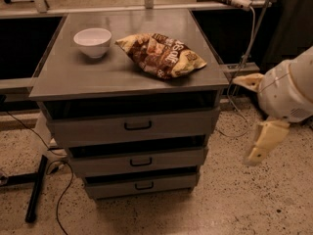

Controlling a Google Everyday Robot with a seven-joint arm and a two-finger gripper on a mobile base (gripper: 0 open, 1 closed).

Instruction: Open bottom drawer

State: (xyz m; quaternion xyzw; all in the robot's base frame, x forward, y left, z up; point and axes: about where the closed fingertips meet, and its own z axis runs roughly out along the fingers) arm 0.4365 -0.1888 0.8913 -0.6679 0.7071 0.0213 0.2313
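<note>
**Operator:** What is the setting?

**Spotter:** You have a speckled floor (254, 204), dimly lit, and on it a grey metal table (88, 77) with three drawers stacked in its front. A white bowl (92, 41) stands on the top toward the left. A crumpled chip bag (161, 54) lies just beside it, toward the right.

**Operator:** Where is the bottom drawer?

**Spotter:** Look at the lowest and narrowest front, nearest the floor. That is your bottom drawer (112, 187), with a small black loop handle (144, 185) at its centre. It sits under the middle drawer (98, 164), which in turn sits under the top drawer (88, 129), the widest. The bottom drawer's front does not stick out past the one above, and a dark gap shows over it.

**Operator:** And the tool?

**Spotter:** Your tool (261, 145) hangs at the right edge of the camera view, below the arm's white rounded casing. It points down toward the floor, well apart from the table and from the handle. It touches nothing. It is open.

**Operator:** Anything else down low?

**Spotter:** A dark cable (61, 199) trails across the floor left of the table.
</note>
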